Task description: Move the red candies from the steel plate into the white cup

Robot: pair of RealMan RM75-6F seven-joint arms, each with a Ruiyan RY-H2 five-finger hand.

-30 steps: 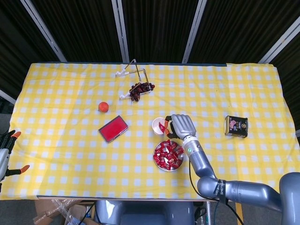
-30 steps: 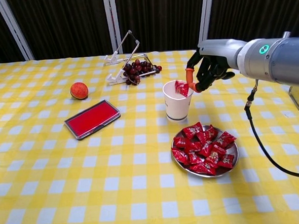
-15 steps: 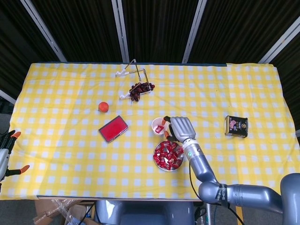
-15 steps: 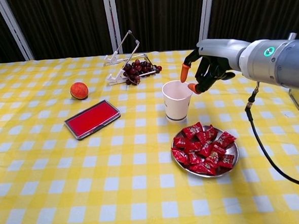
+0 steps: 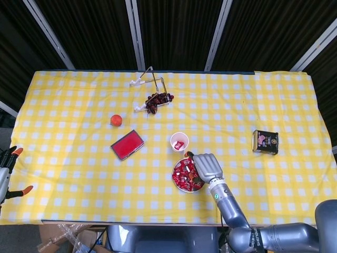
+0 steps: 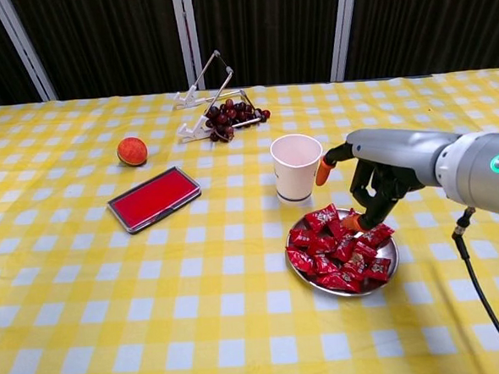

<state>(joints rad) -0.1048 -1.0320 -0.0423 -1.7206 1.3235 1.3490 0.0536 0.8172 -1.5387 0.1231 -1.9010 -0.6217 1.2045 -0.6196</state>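
The white cup [image 5: 179, 142] [image 6: 297, 169] stands upright mid-table, and the head view shows one red candy [image 5: 179, 145] inside it. Just in front of it sits the steel plate [image 5: 181, 186] [image 6: 391, 261], piled with several red candies [image 5: 183, 174] [image 6: 331, 248]. My right hand [image 5: 205, 166] [image 6: 378, 182] hangs low over the right side of the plate, thumb apart from the fingers. Its fingertips [image 6: 366, 222] reach down to the top candies, and nothing is held. My left hand [image 5: 7, 173] rests at the far left table edge, fingers spread and empty.
A red flat case [image 5: 127, 144] [image 6: 154, 198] and an orange fruit [image 5: 116, 120] [image 6: 131, 150] lie left of the cup. Dark grapes with a wire rack [image 5: 156, 100] [image 6: 228, 116] are behind it. A small tin [image 5: 265, 141] sits at the right.
The right hand let a candy go into the cup, then moved back and down from the cup's rim onto the plate of candies. The left hand stayed still.
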